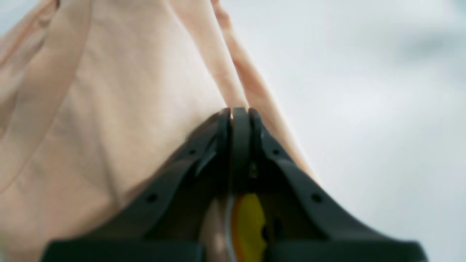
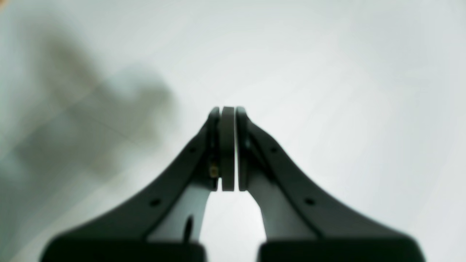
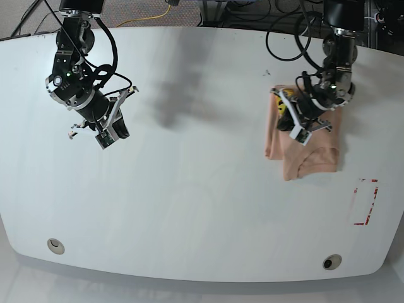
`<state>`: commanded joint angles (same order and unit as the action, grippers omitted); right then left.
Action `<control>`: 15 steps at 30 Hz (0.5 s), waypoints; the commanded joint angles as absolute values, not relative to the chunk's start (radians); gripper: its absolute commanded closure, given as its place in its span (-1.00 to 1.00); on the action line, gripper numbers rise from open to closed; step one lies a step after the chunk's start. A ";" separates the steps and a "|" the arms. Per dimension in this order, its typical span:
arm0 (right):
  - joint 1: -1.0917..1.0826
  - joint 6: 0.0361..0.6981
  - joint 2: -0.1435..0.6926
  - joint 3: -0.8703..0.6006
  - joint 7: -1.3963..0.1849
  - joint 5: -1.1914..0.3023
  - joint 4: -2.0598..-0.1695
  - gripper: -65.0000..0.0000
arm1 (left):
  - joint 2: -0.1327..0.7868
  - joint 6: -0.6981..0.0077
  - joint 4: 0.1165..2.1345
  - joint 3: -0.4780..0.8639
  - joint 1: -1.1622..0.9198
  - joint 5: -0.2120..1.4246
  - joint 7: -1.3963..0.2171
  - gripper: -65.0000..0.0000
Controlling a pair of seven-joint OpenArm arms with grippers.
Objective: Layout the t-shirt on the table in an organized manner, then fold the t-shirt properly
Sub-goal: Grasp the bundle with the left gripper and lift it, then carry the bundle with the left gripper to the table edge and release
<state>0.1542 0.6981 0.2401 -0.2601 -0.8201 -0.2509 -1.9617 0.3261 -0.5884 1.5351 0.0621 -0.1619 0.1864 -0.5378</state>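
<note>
The peach t-shirt (image 3: pixel 306 158) lies folded in a small bundle on the right part of the white table (image 3: pixel 202 189). My left gripper (image 3: pixel 282 112) is at the bundle's upper left edge. In the left wrist view the left gripper (image 1: pixel 240 112) is shut on a fold of the t-shirt (image 1: pixel 109 109), which drapes away to the left, and a patch of yellow print (image 1: pixel 249 225) shows between the fingers. My right gripper (image 3: pixel 79 128) hovers over the far left of the table, well apart from the cloth. In its own view the right gripper (image 2: pixel 228 111) is shut with nothing in it, above bare table (image 2: pixel 327 72).
A red tape rectangle (image 3: pixel 366 202) marks the table's right edge, just below the bundle. Two round grommets (image 3: pixel 55 245) (image 3: pixel 331 261) sit near the front edge. Cables hang behind both arms at the back.
</note>
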 joint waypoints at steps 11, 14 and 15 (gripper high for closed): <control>0.162 0.698 0.208 -0.260 -0.822 -0.249 -1.975 0.99 | 0.372 -0.676 1.655 0.294 -0.196 0.185 -0.661 1.00; 0.173 0.698 0.208 -0.260 -0.822 -0.249 -1.983 0.99 | 0.369 -0.676 1.704 0.298 -0.191 0.185 -0.684 1.00; 0.173 0.698 0.208 -0.260 -0.822 -0.249 -1.986 0.99 | 0.367 -0.676 1.715 0.298 -0.191 0.185 -0.688 1.00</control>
<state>0.1726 0.6981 0.2079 -0.2601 -0.8216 -0.2493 -1.9862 0.3675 -0.6759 1.7146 0.2984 -0.1910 0.1849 -0.6882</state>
